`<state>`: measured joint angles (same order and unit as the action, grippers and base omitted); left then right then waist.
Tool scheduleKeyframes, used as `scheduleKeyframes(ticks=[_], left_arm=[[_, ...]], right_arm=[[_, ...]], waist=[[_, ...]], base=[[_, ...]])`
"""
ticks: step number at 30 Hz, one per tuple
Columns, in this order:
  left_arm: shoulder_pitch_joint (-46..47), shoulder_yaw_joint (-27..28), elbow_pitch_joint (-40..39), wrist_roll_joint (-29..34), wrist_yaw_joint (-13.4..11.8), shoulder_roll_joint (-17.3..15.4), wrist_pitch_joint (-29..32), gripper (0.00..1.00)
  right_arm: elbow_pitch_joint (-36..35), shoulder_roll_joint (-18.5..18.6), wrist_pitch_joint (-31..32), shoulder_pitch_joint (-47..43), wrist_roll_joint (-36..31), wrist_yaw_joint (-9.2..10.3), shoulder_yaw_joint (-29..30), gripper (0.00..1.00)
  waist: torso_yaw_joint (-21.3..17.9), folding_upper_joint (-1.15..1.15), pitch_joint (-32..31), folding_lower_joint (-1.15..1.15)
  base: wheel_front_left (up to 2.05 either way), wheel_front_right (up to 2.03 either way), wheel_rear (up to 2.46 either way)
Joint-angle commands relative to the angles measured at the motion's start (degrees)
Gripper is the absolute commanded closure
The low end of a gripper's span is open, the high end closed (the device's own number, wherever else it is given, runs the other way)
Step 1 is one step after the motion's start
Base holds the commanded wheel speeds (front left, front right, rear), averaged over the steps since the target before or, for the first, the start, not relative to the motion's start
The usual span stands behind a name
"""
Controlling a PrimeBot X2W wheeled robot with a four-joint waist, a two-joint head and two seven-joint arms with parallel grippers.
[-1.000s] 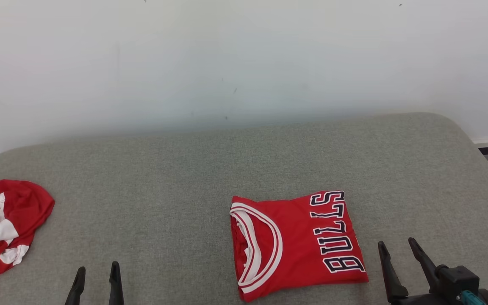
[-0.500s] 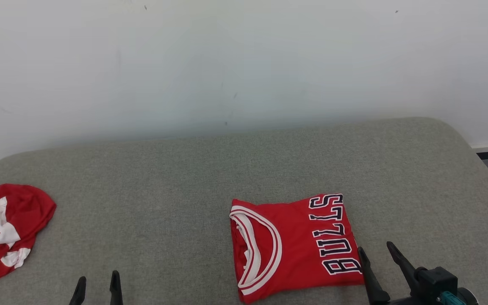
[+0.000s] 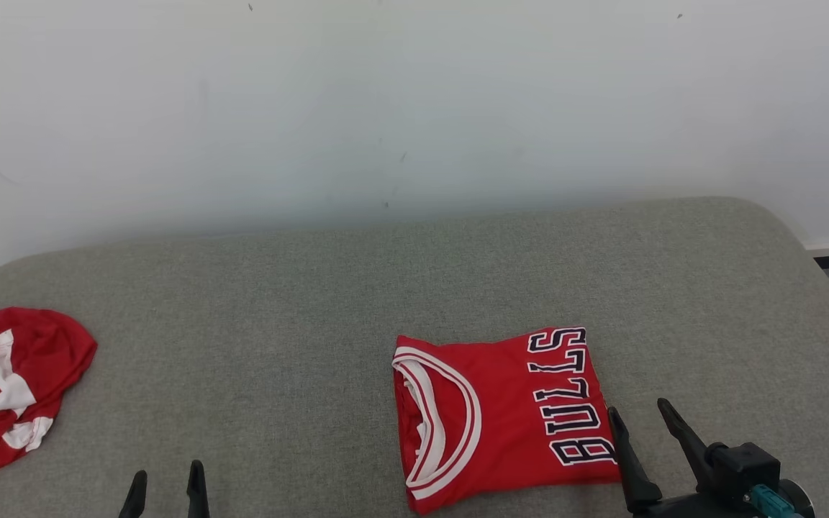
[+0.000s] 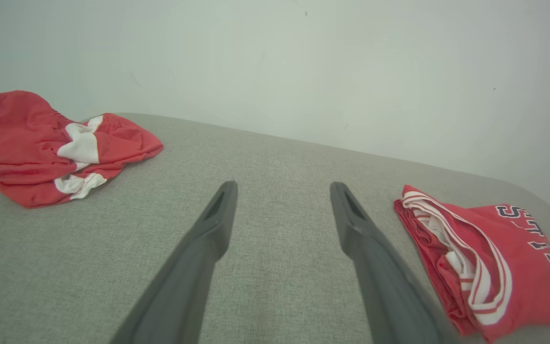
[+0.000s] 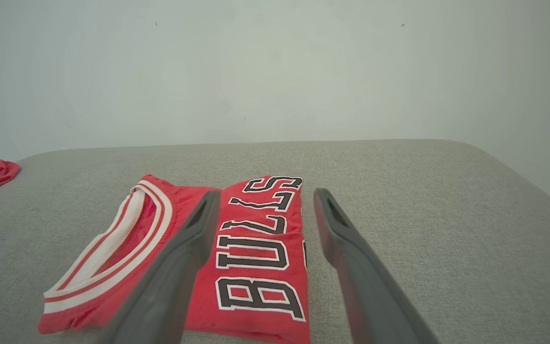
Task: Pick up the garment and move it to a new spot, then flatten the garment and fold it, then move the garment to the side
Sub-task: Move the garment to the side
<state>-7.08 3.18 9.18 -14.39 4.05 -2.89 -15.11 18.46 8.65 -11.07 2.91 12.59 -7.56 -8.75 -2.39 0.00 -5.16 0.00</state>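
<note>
the right gripper [image 3: 636, 407], jaws wide open and empty, has edged up to the right edge of the folded jersey [image 3: 501, 414] lying on the grey cushion [image 3: 314, 324], while the left gripper [image 3: 168, 469] waits open well left of it, so the sideways move seems next.
</note>
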Motion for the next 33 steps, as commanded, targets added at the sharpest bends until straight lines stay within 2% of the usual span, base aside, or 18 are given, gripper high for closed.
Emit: scheduleKeyframes(ticks=[1, 14, 25, 33], left_arm=[[0.6, 0.1, 0.0, -0.2, 0.0, 0.0, 0.0, 0.00], [1.9, -0.5, -0.7, 0.3, 0.6, 0.0, 0.0, 0.00], [4.7, -2.6, -2.2, 1.2, 1.6, 0.0, 0.0, 0.00], [9.6, -4.0, -2.2, 1.8, 2.3, 0.0, 0.0, 0.00]], right_arm=[[-0.2, -0.2, 0.3, -0.4, -0.6, 0.16, 0.2, 0.00], [0.4, 0.3, 2.8, 1.9, -0.3, 0.16, 1.6, 0.00], [9.0, 1.2, 20.7, 11.1, -0.5, 0.16, 5.9, 0.00], [15.3, 1.7, 26.1, 16.6, -0.9, 0.16, 8.0, 0.00]], waist=[[0.0, 0.00, 0.1, 0.00], [1.3, 0.00, 1.3, 0.00], [6.0, 0.00, 6.2, 0.00], [9.7, 0.00, 11.1, 0.00]], base=[[0.00, 0.00, 0.00], [0.00, 0.00, 0.00], [0.00, 0.00, 0.00], [0.00, 0.00, 0.00]])
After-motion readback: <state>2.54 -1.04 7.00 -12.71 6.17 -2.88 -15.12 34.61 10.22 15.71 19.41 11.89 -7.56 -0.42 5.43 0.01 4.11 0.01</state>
